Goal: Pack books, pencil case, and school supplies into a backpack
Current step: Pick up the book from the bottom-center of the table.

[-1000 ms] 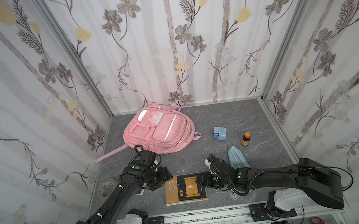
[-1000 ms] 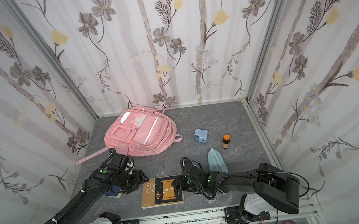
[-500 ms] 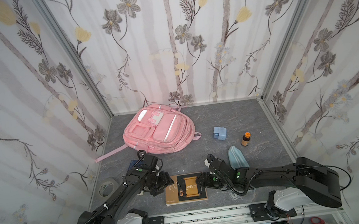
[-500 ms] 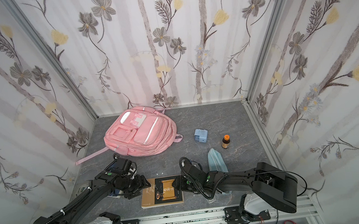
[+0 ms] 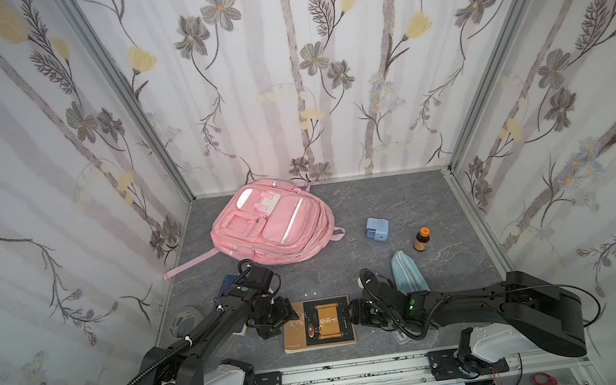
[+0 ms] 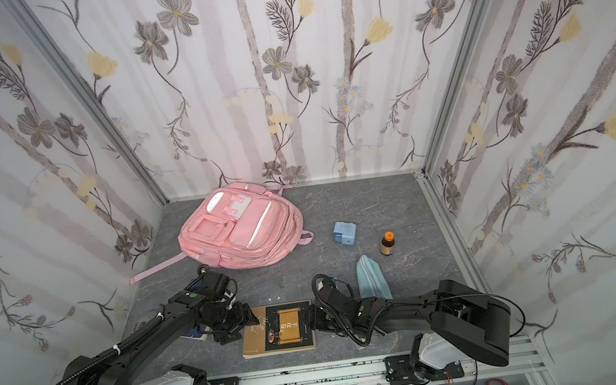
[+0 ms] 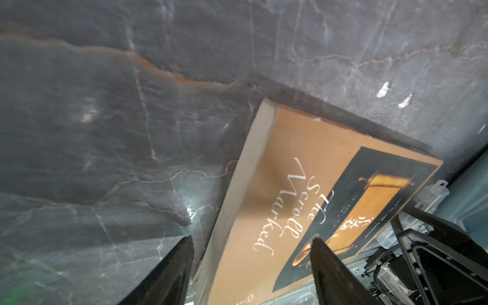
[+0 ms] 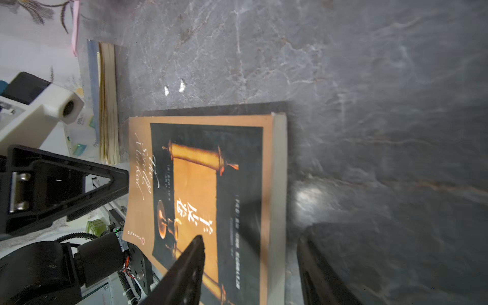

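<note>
Flanking brown book [image 5: 318, 325] from opposite sides: left gripper [image 7: 252, 240], right gripper [image 8: 250, 240], both jaws parted, each astride one book edge, nothing clamped. Book flat near front edge of bench [image 5: 379, 200]; edge approach probably because thin book gives no top hold. Backpack [image 5: 270, 226] near back left corner, looks closed.

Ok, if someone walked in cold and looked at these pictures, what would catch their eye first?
Probably the big pink backpack, lying at the back left of the grey table against busy flowered walls. Next comes the brown-gold book, flat at the front centre, with the left end effector and right end effector open at its two opposite edges.
</note>
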Robot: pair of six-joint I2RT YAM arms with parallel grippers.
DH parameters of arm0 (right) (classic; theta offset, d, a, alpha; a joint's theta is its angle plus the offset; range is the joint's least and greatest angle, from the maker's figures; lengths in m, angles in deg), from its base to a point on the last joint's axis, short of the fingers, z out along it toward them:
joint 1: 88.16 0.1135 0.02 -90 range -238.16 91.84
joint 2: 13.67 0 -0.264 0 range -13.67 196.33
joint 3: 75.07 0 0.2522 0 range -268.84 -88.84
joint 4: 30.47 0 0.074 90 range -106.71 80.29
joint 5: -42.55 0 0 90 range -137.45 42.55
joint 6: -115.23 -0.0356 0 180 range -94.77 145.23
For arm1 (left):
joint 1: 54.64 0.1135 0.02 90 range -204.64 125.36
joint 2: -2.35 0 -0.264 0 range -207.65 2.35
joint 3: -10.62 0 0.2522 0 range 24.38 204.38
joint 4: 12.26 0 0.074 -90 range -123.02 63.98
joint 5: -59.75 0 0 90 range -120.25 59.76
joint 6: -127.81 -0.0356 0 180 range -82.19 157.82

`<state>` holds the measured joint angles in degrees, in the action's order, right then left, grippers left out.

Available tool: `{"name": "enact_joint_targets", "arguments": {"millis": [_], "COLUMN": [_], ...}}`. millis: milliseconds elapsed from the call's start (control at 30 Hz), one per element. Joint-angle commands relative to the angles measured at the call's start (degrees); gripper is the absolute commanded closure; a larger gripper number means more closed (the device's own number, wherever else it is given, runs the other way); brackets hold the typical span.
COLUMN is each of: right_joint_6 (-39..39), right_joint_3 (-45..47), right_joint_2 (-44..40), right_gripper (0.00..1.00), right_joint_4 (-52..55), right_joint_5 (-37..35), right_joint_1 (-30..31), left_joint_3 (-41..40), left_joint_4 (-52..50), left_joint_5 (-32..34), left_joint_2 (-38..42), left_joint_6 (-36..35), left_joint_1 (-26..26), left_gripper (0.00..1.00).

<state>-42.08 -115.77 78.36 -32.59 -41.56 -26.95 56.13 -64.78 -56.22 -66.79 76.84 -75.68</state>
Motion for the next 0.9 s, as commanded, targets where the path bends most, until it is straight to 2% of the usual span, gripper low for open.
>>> {"name": "enact_joint_targets", "arguments": {"millis": [0,133,333,367,400,433,467,500,600,800,867], "right_joint_6": [0.8,1.8,2.4,3.5,4.4,5.5,6.5,6.9,6.9,4.8,4.8], "right_joint_3": [-0.9,-1.2,1.0,0.8,0.5,0.3,0.1,0.1,1.0,4.1,4.2], "right_joint_2": [4.1,6.0,2.2,1.4,0.9,0.4,0.1,0.0,-0.1,-0.2,-0.1], "right_gripper": [0.45,0.46,0.52,0.53,0.55,0.57,0.59,0.62,0.73,0.73,0.73], "right_joint_4": [-6.7,-9.5,-14.5,-15.1,-15.3,-15.5,-16.2,-16.9,-21.3,-30.7,-29.7], "right_joint_5": [4.4,6.7,6.7,7.1,7.7,8.7,9.8,10.9,15.1,20.7,20.6], "right_joint_1": [0.3,0.4,0.4,0.3,0.2,0.2,0.0,0.0,-0.1,0.0,0.0], "left_joint_3": [-0.2,-1.1,-1.2,-1.3,-1.4,-1.4,-1.5,-1.5,-1.4,-1.3,-1.3], "left_joint_4": [0.6,0.6,0.6,0.6,8.5,8.0,7.9,7.8,7.6,7.2,7.1], "left_joint_5": [-0.3,-0.3,-0.3,-0.3,-0.3,2.0,0.8,1.0,1.6,2.1,2.1], "left_joint_2": [-0.8,-2.8,-4.3,-3.6,-3.3,-3.3,-1.8,-1.5,-1.3,-1.2,-1.0], "left_joint_6": [0.0,0.0,0.0,0.0,0.0,0.0,-2.8,2.6,2.7,2.6,2.5], "left_joint_1": [0.0,-0.1,-0.1,-0.1,-0.1,-0.1,-0.1,-0.1,-0.1,-0.1,-0.1], "left_gripper": [0.27,0.27,0.27,0.26,0.3,0.3,0.29,0.3,0.29,0.29,0.3]}}
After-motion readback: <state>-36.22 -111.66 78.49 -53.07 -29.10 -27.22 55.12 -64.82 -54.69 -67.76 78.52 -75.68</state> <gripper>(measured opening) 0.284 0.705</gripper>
